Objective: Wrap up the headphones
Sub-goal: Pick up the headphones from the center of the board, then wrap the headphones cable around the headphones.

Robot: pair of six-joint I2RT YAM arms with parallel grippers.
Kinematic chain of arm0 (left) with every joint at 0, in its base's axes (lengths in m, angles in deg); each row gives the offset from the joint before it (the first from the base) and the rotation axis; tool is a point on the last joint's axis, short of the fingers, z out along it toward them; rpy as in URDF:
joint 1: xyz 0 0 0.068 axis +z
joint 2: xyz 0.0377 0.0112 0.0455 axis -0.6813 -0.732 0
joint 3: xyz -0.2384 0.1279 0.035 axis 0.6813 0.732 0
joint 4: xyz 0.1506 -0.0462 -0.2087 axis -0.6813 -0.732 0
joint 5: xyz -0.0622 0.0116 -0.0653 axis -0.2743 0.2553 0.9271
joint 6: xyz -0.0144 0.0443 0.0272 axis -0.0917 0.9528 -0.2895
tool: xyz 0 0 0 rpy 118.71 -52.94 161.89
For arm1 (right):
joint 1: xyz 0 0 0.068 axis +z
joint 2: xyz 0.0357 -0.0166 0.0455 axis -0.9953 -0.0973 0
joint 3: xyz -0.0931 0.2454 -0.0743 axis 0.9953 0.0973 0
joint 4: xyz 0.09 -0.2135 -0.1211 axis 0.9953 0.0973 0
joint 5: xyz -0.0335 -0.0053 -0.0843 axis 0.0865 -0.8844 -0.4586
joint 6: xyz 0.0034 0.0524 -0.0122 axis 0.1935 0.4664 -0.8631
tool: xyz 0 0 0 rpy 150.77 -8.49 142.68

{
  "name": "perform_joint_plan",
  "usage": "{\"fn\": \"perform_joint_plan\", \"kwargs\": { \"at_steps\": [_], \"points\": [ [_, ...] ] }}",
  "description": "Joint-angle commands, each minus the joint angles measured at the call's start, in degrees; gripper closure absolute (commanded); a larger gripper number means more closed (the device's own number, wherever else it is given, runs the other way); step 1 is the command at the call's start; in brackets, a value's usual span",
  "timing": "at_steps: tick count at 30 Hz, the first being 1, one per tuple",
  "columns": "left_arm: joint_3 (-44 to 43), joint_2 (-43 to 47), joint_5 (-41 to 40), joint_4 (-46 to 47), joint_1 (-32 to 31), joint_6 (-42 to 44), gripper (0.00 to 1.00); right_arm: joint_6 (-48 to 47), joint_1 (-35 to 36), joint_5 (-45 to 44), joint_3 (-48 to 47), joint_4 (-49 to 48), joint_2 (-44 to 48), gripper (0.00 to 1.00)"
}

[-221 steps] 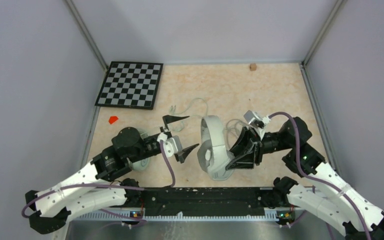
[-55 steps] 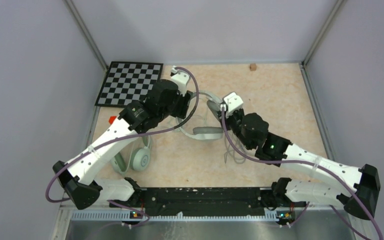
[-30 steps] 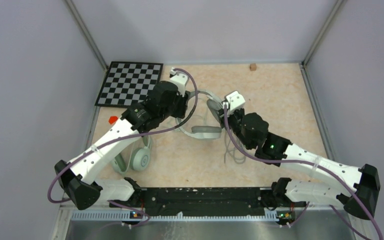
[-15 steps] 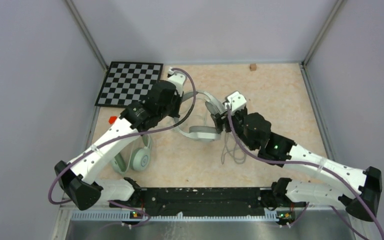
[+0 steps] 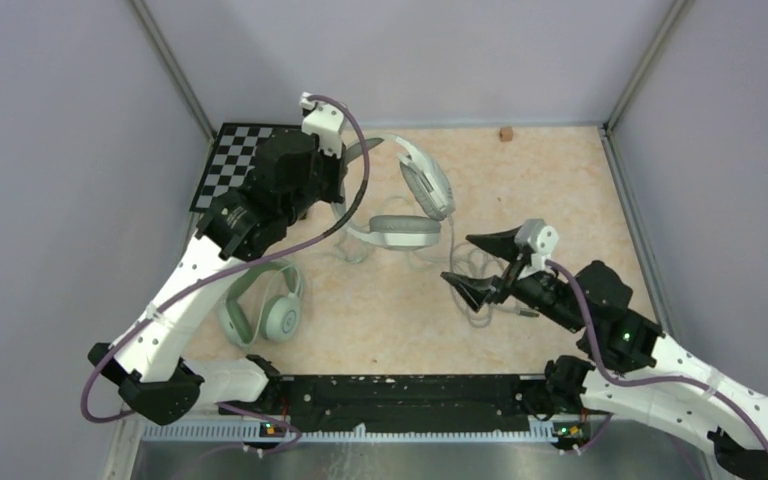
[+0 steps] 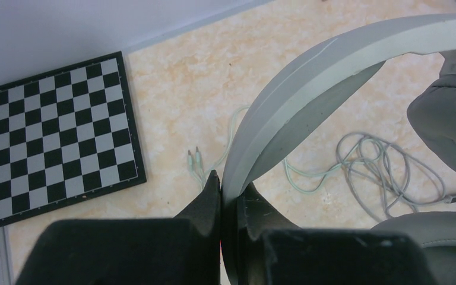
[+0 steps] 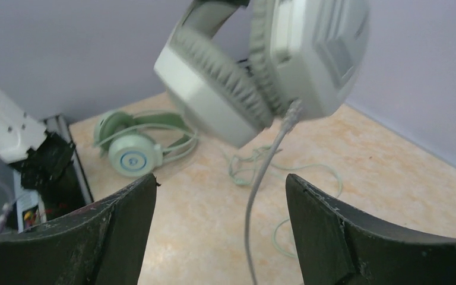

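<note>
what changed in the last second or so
The left gripper shut on the white headphones at the headband and lifted them up, toward the far wall. The right gripper opened and pulled back toward its base. The mint-green headphones and chessboard stayed put.

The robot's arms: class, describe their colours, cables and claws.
Both have white shells and black joints. A purple cable trails along the left arm and the right arm. The left claw and right claw are black, with two tapered fingers.
</note>
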State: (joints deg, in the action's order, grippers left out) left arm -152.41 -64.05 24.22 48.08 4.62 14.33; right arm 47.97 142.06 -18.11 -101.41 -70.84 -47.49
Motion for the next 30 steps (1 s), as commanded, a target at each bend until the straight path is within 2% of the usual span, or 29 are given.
{"fn": "perform_joint_plan", "kwargs": {
  "at_steps": [1, 4, 8, 16, 25, 30],
  "points": [
    [-4.35, 4.12, 2.45, 5.02, 0.18, -3.28, 1.0, -2.27, 0.36, 13.21, 5.24, -6.75, -0.98, 0.22],
    [-4.95, 5.29, 4.67, 5.55, 0.21, -5.17, 1.0, -3.73, 0.38, 17.55, 9.02, -13.5, -0.92, 0.24],
    [-5.82, 6.41, 9.08, 5.55, 0.18, -7.19, 1.0, -5.15, 0.43, 14.21, 14.05, -20.72, 0.05, 0.29],
    [-6.64, 7.11, 16.79, 3.86, 0.18, -9.61, 1.0, -8.14, 0.42, 10.24, 17.09, -25.59, -1.3, 0.51],
    [-6.36, 9.71, 20.56, 4.76, 0.18, -11.42, 1.0, -8.27, 0.37, 13.63, 20.5, -27.76, -0.4, 0.77],
    [-2.0, 11.78, 33.61, 8.88, 0.16, -14.89, 1.0, -7.28, 0.41, 12.35, 21.13, -31.8, -2.28, 0.89]
  ]
}}
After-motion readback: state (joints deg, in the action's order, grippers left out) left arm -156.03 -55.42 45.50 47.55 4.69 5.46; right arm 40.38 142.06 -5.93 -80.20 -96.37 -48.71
